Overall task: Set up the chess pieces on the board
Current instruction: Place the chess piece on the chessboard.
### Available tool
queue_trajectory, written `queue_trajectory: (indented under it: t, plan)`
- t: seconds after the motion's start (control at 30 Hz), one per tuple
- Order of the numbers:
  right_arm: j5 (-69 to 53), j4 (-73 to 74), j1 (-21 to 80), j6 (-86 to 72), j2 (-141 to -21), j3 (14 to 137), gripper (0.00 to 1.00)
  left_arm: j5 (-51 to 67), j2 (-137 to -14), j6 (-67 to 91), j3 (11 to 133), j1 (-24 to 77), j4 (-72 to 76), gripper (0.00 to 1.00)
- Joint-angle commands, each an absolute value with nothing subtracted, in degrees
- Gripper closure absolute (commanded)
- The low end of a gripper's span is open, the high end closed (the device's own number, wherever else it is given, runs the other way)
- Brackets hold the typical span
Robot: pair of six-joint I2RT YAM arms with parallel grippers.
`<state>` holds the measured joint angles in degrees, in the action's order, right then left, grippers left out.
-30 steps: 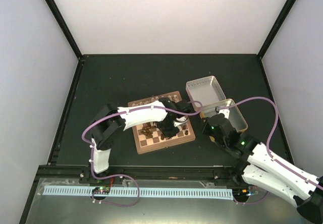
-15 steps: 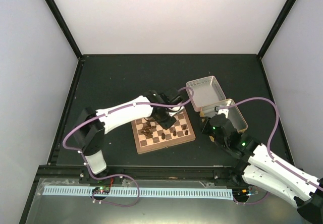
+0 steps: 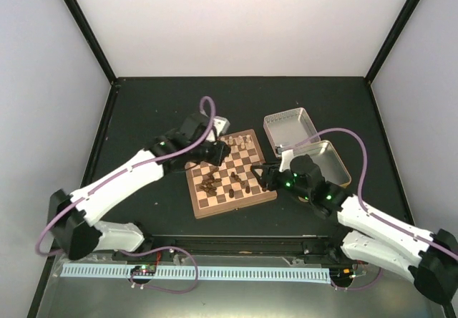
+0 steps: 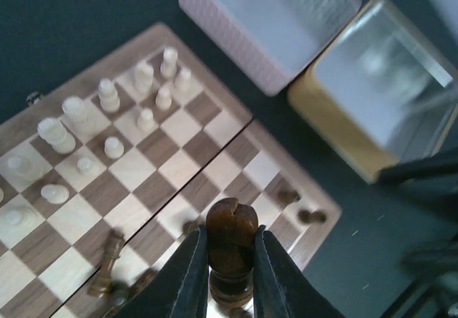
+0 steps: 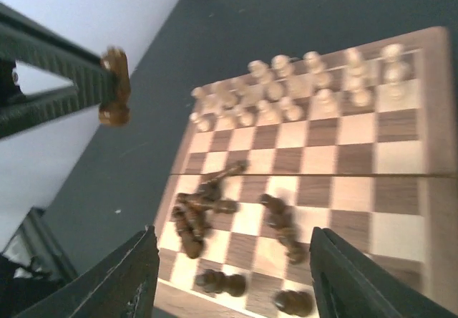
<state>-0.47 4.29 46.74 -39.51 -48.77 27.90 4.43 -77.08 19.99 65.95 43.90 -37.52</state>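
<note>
Dark brown piece (image 4: 231, 225) upright, long axis vertical, clenched by left gripper (image 4: 230, 245) near far-left corner of the board (image 4: 182, 128); right gripper (image 5: 232, 245) released.

Left pincer (image 4: 229, 235) clamped, right pincer (image 5: 235, 239) spread wide

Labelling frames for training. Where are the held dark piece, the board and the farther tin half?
held dark piece (image 4: 231, 233), left wrist view, its upper body.
board (image 4: 182, 128), left wrist view, a bare square.
farther tin half (image 3: 292, 126), top view, its bare floor.
</note>
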Motion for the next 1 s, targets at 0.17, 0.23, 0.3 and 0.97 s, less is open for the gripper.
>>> queue_trajectory:
  t: [0.17, 0.23, 0.3, 0.97]
  plan:
    - [-17.74, -12.39, 48.4, -27.88, -62.91, 36.99, 0.38, 12.26, -62.65, 42.15, 54.95, 40.13, -13.57, 0.84]
    - [-18.06, -12.16, 48.96, -25.99, -64.66, 39.28, 0.38, 12.33, -61.26, 43.75, 54.17, 39.81, -12.55, 0.84]
    - [-17.79, -11.13, 49.12, -23.69, -66.0, 41.62, 0.38, 12.56, -60.2, 44.84, 53.77, 39.49, -12.46, 0.84]
    - [-13.89, -5.33, 49.1, -16.43, -71.42, 51.7, 0.83, 16.17, -54.65, 48.0, 50.51, 38.57, -12.97, 0.83]
